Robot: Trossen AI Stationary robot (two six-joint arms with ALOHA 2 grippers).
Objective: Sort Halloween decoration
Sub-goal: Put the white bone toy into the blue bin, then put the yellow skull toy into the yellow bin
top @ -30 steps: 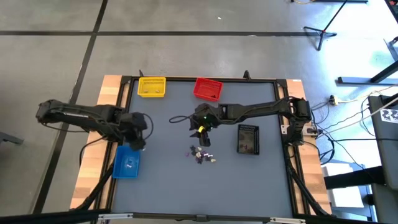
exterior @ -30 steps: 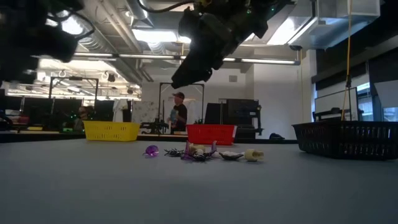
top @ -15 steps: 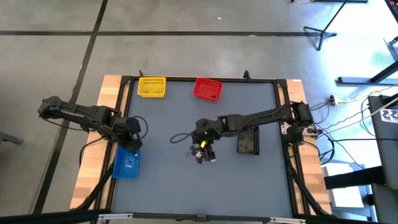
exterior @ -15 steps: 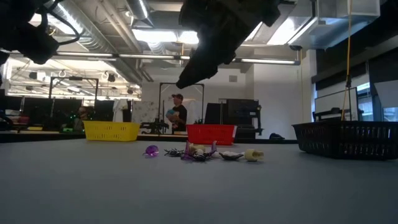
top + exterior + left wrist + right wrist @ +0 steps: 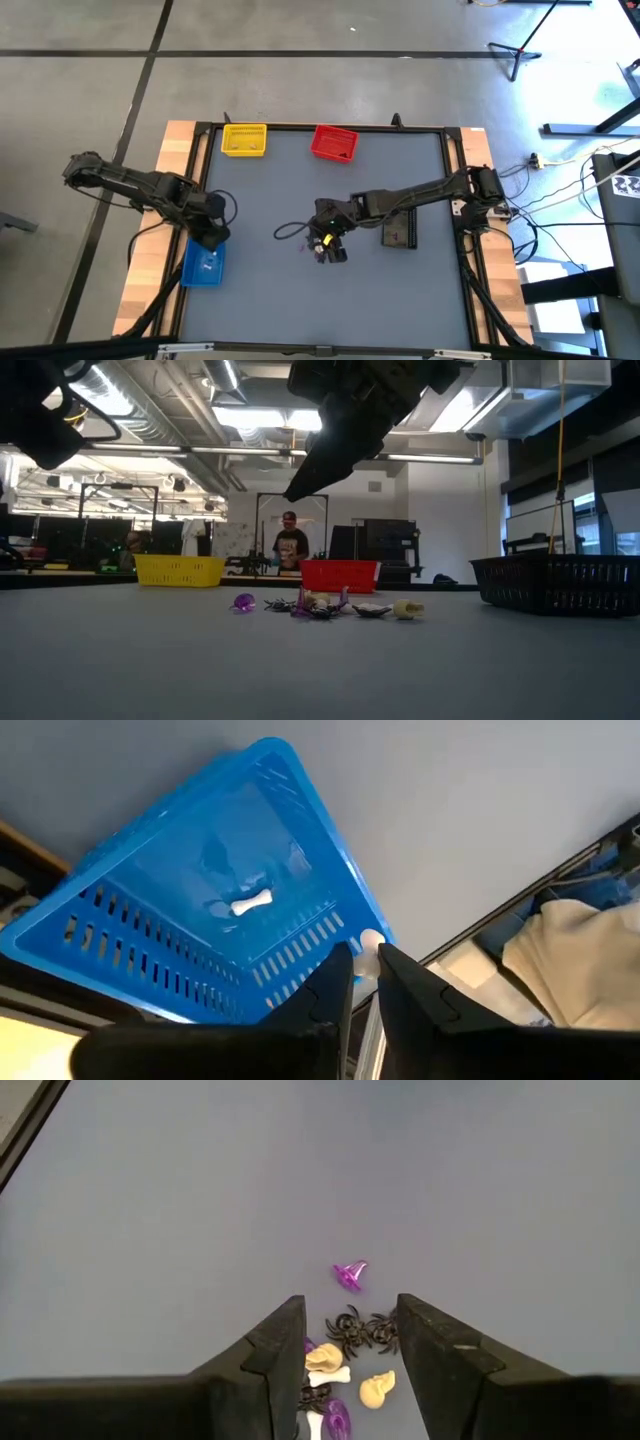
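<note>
Lying directly beneath the open right hand [image 5: 348, 1355]: the trinkets [image 5: 345, 1370].

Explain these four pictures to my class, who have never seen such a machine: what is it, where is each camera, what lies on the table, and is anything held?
This is a robot with two dark jointed arms working at a grey table. One picture looks straight down, one looks level across the table top, and two come from cameras on the arms' wrists. Four small rectangular plastic bins stand on the table: a yellow bin, a red bin, a black bin and a blue bin. In the middle lies a heap of tiny Halloween trinkets: tan skulls, white bones, black spiders and purple pieces. The right gripper hovers open above the heap, holding nothing. The left gripper is over the blue bin's edge with a small white trinket at its tip; whether it grips it cannot be told. A white bone lies in that bin.
</note>
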